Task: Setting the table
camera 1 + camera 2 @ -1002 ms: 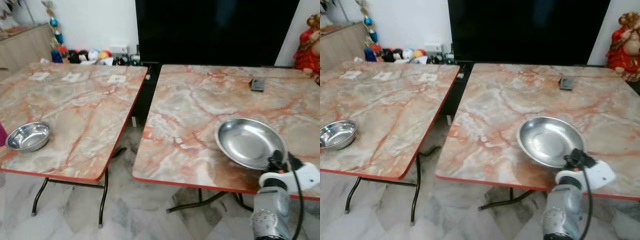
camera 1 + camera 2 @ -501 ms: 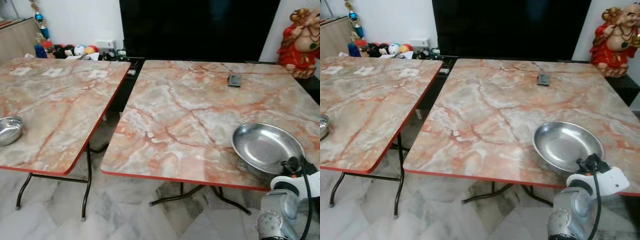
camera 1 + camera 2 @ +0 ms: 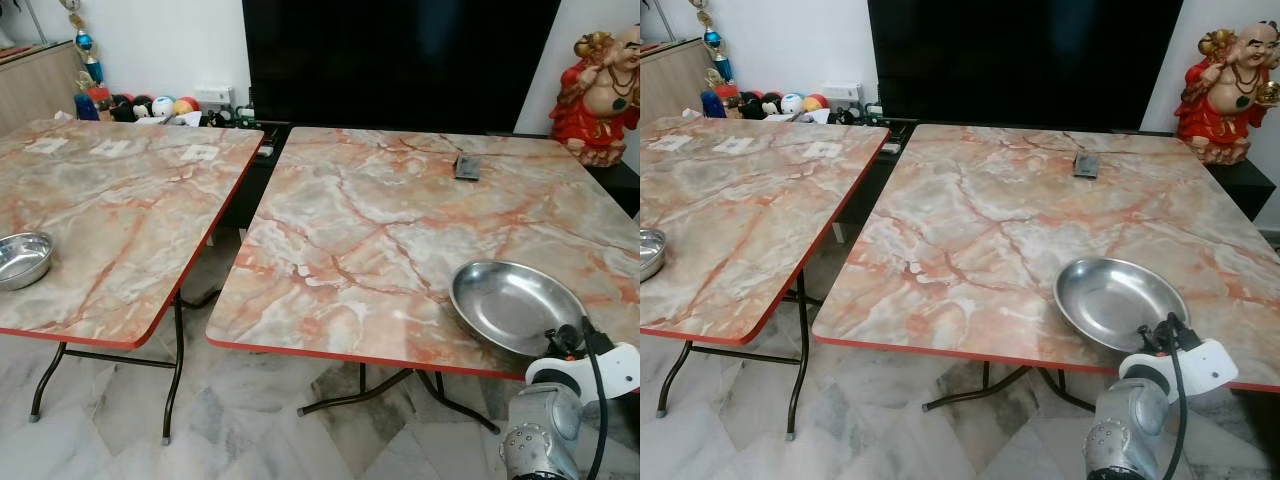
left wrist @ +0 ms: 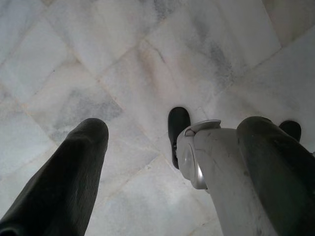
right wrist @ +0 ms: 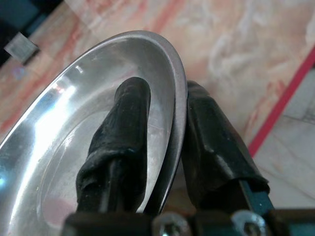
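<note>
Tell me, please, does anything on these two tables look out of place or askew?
Only slightly: the steel plate, pinched at its rim by the right hand, is just above the right table near its front edge. The small bowl sits upright.

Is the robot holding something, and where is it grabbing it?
Yes. The right hand pinches the round shiny steel plate by its near rim, one finger inside and one outside. The left hand holds nothing.

We see the plate [image 3: 516, 306] held just over the right table [image 3: 380, 240] near its front edge, a remote [image 3: 467, 167] far behind it; the bowl [image 3: 22, 259] sits on the left table [image 3: 120, 210].
</note>
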Tool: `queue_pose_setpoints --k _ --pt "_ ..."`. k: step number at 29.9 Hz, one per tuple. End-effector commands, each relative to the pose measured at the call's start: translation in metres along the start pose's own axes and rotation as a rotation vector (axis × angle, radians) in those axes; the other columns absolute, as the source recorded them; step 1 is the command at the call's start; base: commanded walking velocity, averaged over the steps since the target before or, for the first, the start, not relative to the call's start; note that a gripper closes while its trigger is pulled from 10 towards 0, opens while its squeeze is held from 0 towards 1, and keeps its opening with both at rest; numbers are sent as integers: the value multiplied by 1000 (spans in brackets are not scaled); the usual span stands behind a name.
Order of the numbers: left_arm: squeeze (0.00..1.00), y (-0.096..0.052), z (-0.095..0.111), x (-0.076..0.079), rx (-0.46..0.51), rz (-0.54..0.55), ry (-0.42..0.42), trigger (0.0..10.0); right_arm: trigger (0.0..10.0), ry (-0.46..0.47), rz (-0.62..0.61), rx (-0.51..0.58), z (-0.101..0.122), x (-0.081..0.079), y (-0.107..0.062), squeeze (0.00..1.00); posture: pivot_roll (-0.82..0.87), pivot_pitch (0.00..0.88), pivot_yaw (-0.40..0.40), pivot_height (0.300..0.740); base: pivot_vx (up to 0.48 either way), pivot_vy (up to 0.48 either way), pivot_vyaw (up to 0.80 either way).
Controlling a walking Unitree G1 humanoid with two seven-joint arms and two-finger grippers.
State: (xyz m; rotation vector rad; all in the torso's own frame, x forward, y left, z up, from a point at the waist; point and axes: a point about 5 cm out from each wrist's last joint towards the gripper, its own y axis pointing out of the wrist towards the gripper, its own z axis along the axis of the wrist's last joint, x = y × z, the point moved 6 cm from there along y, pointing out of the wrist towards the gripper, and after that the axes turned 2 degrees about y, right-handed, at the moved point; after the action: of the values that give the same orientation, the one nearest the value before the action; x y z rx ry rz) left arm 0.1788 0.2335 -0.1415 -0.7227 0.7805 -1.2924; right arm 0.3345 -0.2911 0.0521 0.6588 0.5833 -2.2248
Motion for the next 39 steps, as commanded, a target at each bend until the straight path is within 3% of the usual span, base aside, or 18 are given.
queue_pose_setpoints --k 1,2,5,6,7,20,21,22,23,24,25,26,39 --pt "0 -1 -5 0 -21 2 8 10000 10000 -5 23 20 6 -9 4 0 -8 0 -11 740 0 0 0" --pt "0 -1 -5 0 -21 3 8 10000 10000 -5 24 20 6 -9 5 137 -7 0 -11 740 0 0 0" --pt "0 -1 -5 -1 -21 3 9 10000 10000 -9 27 17 6 -10 6 173 -6 0 -10 740 0 0 0" --pt "0 -1 -5 -1 -21 4 9 10000 10000 -10 24 15 6 -10 8 659 -5 0 -10 740 0 0 0" --pt "0 -1 -5 -1 -21 4 9 10000 10000 -11 21 13 6 -9 9 678 -5 0 -10 740 0 0 0" --pt "0 -1 -5 -2 -23 5 8 10000 10000 -30 0 -7 -1 -7 11 584 1 0 -7 740 0 0 0" --pt "0 -1 -5 -2 -23 4 8 10000 10000 -31 -4 -9 -2 -6 11 510 1 0 -7 740 0 0 0" --pt "0 -1 -5 -2 -23 4 8 10000 10000 -31 -4 -9 -2 -6 11 510 1 0 -7 740 0 0 0" --pt "0 -1 -5 -2 -23 3 8 10000 10000 -40 -13 -17 -4 -3 10 278 -1 0 -6 740 0 0 0" --pt "0 -1 -5 -1 -23 2 10 10000 10000 -47 -25 -28 -7 0 9 145 -2 0 -7 740 0 0 0" --pt "0 -1 -5 -1 -23 1 10 10000 10000 -50 -30 -32 -9 1 8 145 -2 0 -7 740 0 0 0" --pt "0 -1 -6 -1 -24 1 10 10000 10000 -49 -28 -30 -8 1 8 0 -2 0 -8 740 0 0 0" --pt "0 -1 -6 1 -24 -3 5 10000 10000 -59 -2 -25 -11 -5 1 0 -4 0 -17 740 0 0 0"
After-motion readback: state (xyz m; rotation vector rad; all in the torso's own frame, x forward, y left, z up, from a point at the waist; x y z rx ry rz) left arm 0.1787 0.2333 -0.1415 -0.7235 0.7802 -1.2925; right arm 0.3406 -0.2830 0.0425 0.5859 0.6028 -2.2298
